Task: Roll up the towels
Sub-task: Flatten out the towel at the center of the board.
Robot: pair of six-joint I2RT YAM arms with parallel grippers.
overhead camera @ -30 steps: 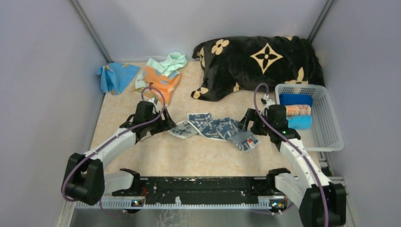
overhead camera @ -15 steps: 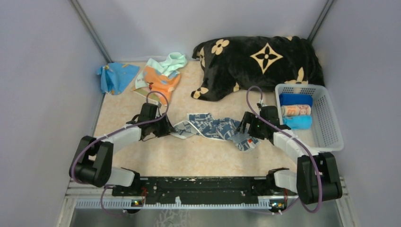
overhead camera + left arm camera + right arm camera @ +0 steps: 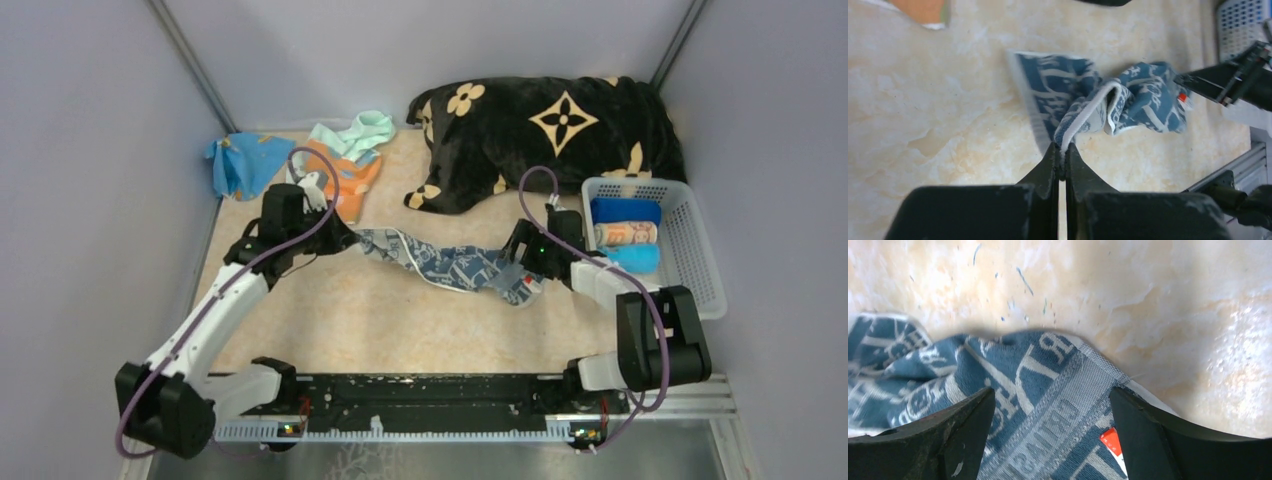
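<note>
Left gripper (image 3: 1060,150): clamped shut on a folded edge of the grey-blue towel (image 3: 450,265), and that end is up off the table (image 3: 330,320).
Right gripper (image 3: 1050,405): jaws spread wide, one finger on each side of the towel's hemmed end by the red tag (image 3: 1112,437). It's not pinching anything.
Towel spot: mid-table, strung out between the two grippers, kinda twisted.
Spare towels: orange towel (image 3: 345,175) and mint towel (image 3: 368,128) heaped back left.
Basket (image 3: 700,285): far right, with rolled towels (image 3: 625,234) inside.
</note>
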